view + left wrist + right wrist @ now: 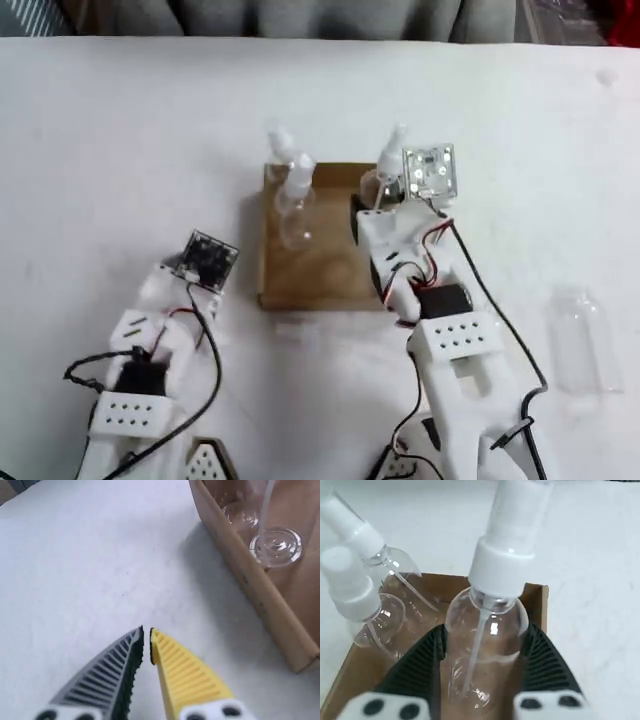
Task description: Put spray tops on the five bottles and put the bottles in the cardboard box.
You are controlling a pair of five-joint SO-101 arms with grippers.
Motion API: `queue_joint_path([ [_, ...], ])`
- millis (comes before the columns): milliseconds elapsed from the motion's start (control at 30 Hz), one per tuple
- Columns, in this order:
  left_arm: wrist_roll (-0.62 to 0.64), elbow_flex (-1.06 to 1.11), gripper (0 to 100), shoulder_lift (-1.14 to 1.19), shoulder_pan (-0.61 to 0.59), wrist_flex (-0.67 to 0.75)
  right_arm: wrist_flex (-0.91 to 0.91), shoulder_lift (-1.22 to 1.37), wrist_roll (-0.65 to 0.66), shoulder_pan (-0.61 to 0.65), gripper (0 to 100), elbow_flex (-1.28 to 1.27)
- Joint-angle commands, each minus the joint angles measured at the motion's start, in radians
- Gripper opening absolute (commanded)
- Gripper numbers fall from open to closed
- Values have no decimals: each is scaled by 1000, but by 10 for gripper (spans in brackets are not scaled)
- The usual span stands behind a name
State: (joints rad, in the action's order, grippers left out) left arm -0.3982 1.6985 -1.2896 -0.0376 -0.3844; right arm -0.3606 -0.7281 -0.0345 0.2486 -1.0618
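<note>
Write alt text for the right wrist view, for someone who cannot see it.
The right gripper grips a clear bottle with a white spray top, at a cardboard box. Inside the box sit two more topped bottles.

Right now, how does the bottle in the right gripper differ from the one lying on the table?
The gripped bottle stands upright, capped with a white spray top, at the cardboard box; the loose bottle lies flat on the table, outside the box, ungripped. Both are clear.
</note>
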Motion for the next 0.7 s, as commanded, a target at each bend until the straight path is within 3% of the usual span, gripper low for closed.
queue_joint_path([
  [0,-12,-2,28,-12,13,31,5,4,81,-15,16,66],
  [333,-12,-2,28,-10,13,31,74,5,92,-27,16,66],
  [667,-12,-2,28,-10,13,31,282,150,94,-19,16,66],
])
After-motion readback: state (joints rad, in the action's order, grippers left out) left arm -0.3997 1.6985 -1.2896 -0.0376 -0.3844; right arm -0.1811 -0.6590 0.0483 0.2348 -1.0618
